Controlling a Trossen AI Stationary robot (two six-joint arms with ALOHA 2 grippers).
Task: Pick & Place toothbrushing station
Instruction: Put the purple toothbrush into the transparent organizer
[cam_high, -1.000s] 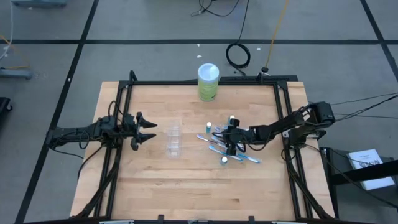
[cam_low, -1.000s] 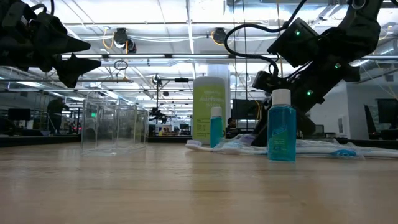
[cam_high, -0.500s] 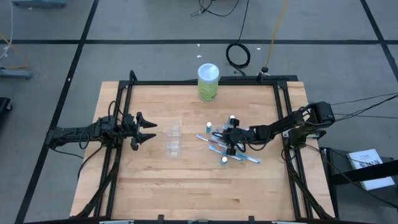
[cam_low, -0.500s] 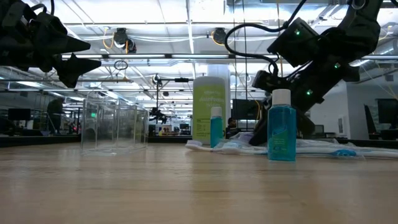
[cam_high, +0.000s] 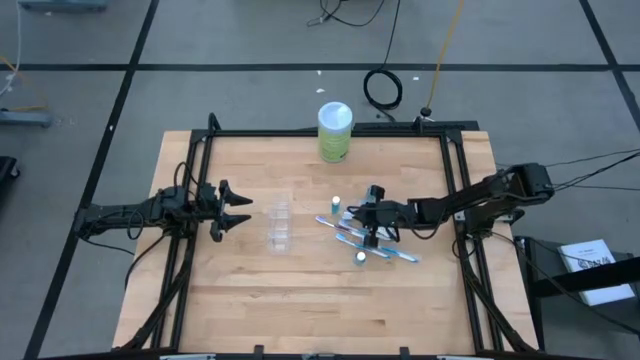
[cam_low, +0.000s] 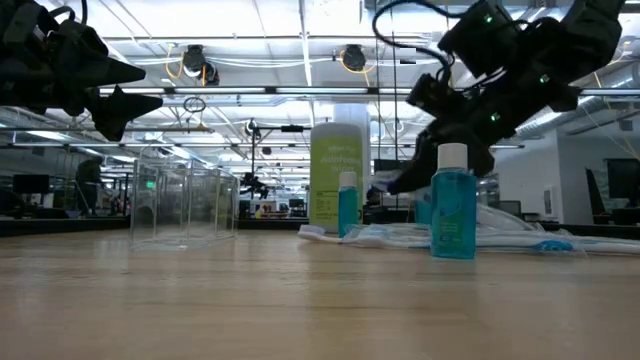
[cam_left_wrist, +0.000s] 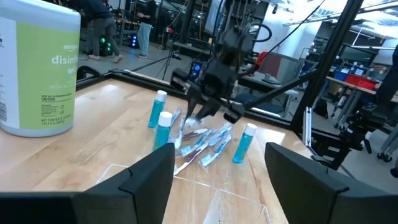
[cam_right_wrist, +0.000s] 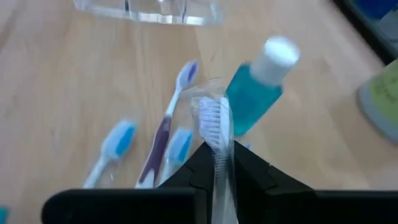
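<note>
On the worktop (cam_high: 300, 290) the clear cup (cam_high: 280, 225) stands empty, toothbrushes (cam_high: 345, 237) and teal tubes (cam_low: 452, 212) heaped beside it. The right tool (cam_high: 372, 226) clenches one wrapped toothbrush (cam_right_wrist: 214, 124) above the heap; nothing is placed. The left tool (cam_high: 232, 208) waits, spread, near the cup.

Between the black jaws a clear-wrapped toothbrush (cam_right_wrist: 214, 134) shows white bristles, just beyond them a teal bottle (cam_right_wrist: 258, 87) with a white cap, beside them blue-headed brushes (cam_right_wrist: 118, 140) and a purple-handled one (cam_right_wrist: 163, 134) on pale wood.
</note>
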